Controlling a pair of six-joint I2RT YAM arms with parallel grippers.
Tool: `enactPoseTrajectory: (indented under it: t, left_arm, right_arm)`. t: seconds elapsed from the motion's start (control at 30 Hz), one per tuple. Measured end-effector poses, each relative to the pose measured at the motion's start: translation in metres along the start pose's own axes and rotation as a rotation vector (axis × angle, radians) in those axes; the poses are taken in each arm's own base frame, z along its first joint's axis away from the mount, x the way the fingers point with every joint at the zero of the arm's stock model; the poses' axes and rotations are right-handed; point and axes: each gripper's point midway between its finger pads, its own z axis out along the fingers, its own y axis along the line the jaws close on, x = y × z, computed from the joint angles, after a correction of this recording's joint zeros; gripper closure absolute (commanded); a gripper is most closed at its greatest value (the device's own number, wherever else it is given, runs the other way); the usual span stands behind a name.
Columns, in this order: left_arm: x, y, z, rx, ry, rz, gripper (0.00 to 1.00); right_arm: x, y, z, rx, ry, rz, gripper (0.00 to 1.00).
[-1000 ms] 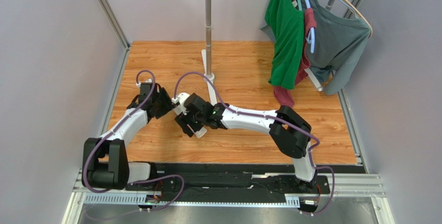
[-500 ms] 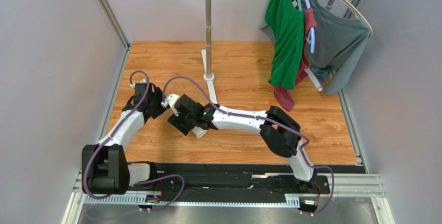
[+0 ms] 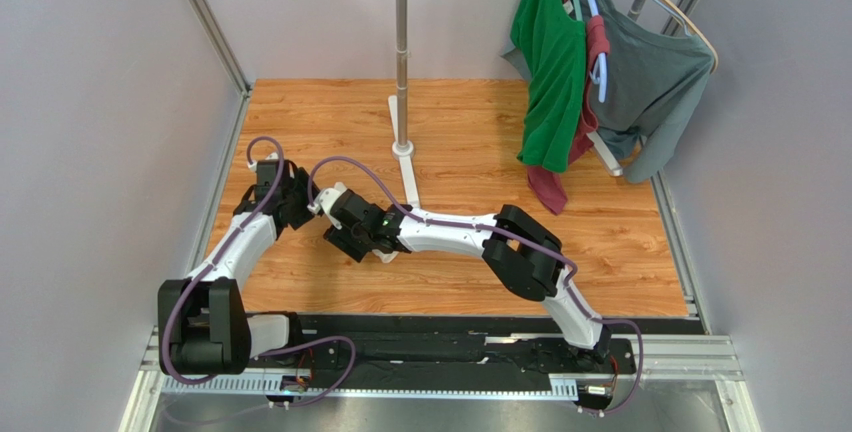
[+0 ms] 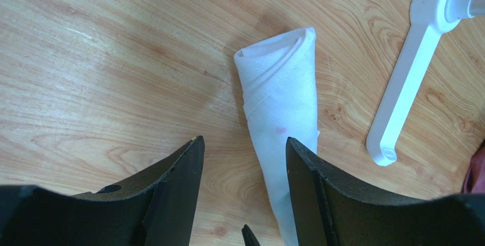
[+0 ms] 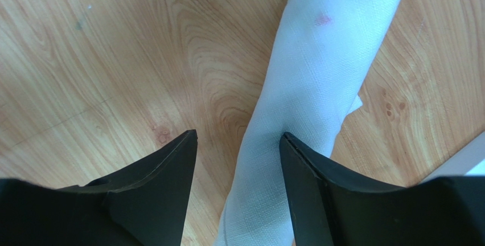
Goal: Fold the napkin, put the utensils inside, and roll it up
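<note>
The napkin (image 4: 282, 106) lies on the wooden table as a tight white roll with a small pink stain. In the left wrist view it runs from the middle down under my right-hand finger. My left gripper (image 4: 243, 140) hangs open just above it, gripping nothing. In the right wrist view the napkin (image 5: 319, 69) slants from the top right down between the fingers. My right gripper (image 5: 237, 134) is open over it, its right-hand finger over the roll's middle. The utensils are hidden. A small dark tip (image 4: 247, 236) shows beside the roll; I cannot tell what it is. In the top view the left gripper (image 3: 295, 200) and right gripper (image 3: 345, 239) sit close together, hiding the roll.
A white pole stand (image 3: 402, 72) rises at mid table, and its flat foot (image 4: 407, 69) lies just right of the roll. A green shirt (image 3: 550, 62), a grey shirt (image 3: 655, 77) and a dark red cloth (image 3: 548, 187) hang at the back right. A metal rail (image 3: 215, 182) borders the table's left side.
Both arms have shifted left across the table, the right one stretching out further. The right gripper's jaws have narrowed a little. The left jaws keep the same width.
</note>
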Motion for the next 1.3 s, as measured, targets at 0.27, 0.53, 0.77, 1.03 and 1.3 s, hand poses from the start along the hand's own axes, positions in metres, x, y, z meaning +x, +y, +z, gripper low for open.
enactPoseTrajectory:
  t: [0.27, 0.53, 0.77, 1.03, 1.3]
  left_arm:
    - [0.001, -0.001, 0.000, 0.004, 0.004, -0.002, 0.36]
    - [0.003, -0.001, 0.001, 0.006, 0.014, -0.002, 0.36]
    - [0.003, -0.001, 0.002, 0.008, 0.017, -0.003, 0.36]
    - [0.003, -0.001, 0.002, 0.008, 0.017, -0.002, 0.36]
    - [0.004, -0.001, 0.001, 0.010, 0.019, -0.002, 0.36]
  right_arm:
    - [0.002, -0.011, 0.002, 0.062, -0.005, -0.005, 0.35]
    - [0.006, -0.014, -0.005, 0.070, -0.024, -0.024, 0.33]
    - [0.002, -0.020, -0.014, 0.091, -0.053, -0.058, 0.32]
    - [-0.001, -0.032, -0.012, 0.123, -0.066, -0.078, 0.32]
    - [0.009, -0.048, -0.002, 0.119, -0.041, -0.065, 0.42]
